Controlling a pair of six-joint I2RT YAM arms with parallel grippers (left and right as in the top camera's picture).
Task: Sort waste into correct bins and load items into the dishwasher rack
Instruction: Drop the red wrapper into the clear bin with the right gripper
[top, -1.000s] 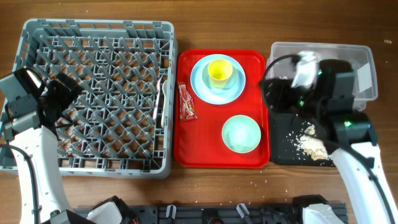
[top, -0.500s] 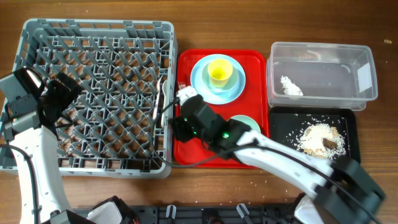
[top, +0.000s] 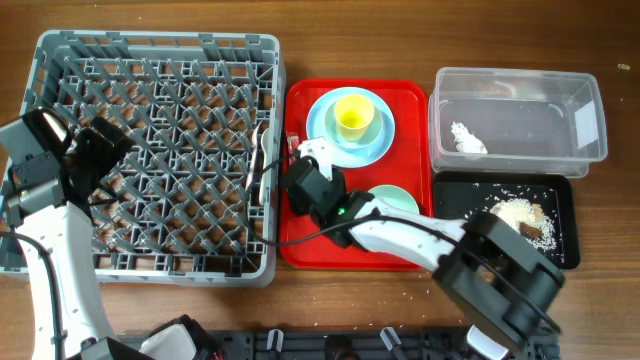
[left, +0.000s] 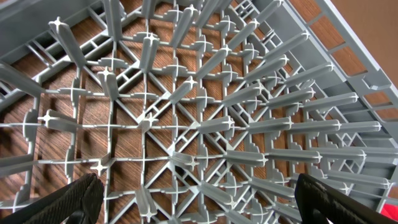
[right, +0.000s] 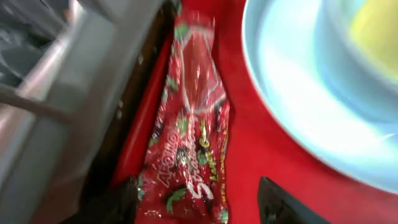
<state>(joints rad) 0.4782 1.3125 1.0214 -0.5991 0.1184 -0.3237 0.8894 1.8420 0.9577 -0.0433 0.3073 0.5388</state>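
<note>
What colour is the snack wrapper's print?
Snack wrapper: red with green and yellow print; best in right wrist view.

Matt moulded plastic is seen in the large grey pegged rack (left: 186, 118), wood grain in the brown tabletop (top: 400, 40). The small red printed snack wrapper (right: 186, 143) is shown as glossy crinkled film, the red plastic serving tray (right: 252, 165) as smooth.

Upper left: grey dishwasher rack (top: 160, 40) with a lattice of pegs, on a brown wood-grain table (top: 350, 40). Centre: red serving tray (top: 300, 245) bearing a light blue plate (top: 318, 118), yellow cup (top: 352, 117), pale green bowl (top: 400, 200) and a red snack wrapper (right: 186, 155) printed in green and white. Right: clear tub (top: 520, 72) with white label (top: 587, 122) and white napkin (top: 465, 138); black tray (top: 565, 238) with brown-and-whitish food scraps (top: 518, 215).
</note>
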